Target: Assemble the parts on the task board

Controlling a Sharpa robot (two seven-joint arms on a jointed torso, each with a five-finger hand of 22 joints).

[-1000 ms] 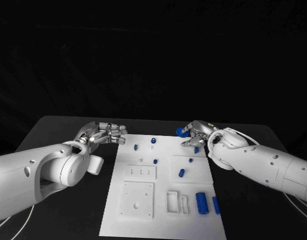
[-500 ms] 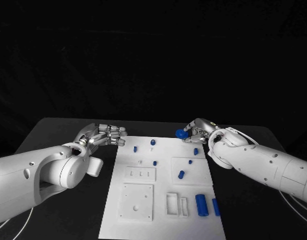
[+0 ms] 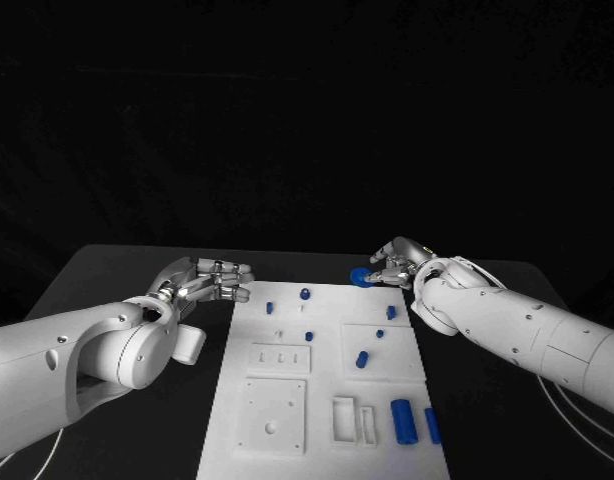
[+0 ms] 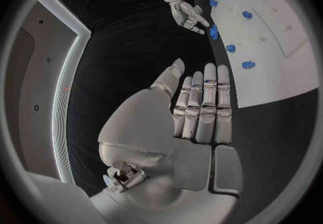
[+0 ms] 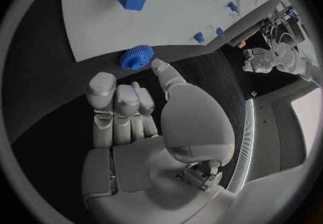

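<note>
L hand [image 3: 209, 278] hovers over the black desk [image 3: 120, 270] just off the task board's [image 3: 322, 400] far-left corner, fingers loosely apart, holding nothing. On the board: small blue parts, e.g. a peg [image 3: 306, 294] near the far edge, a cylinder [image 3: 404, 420] w/ a slimmer bar [image 3: 431, 425] beside it near the right edge. R hand [image 3: 391, 266] sits at the far-right corner, a blue gear [image 3: 359, 276] lying ungripped at its thumb tip, by the board's edge.
</note>
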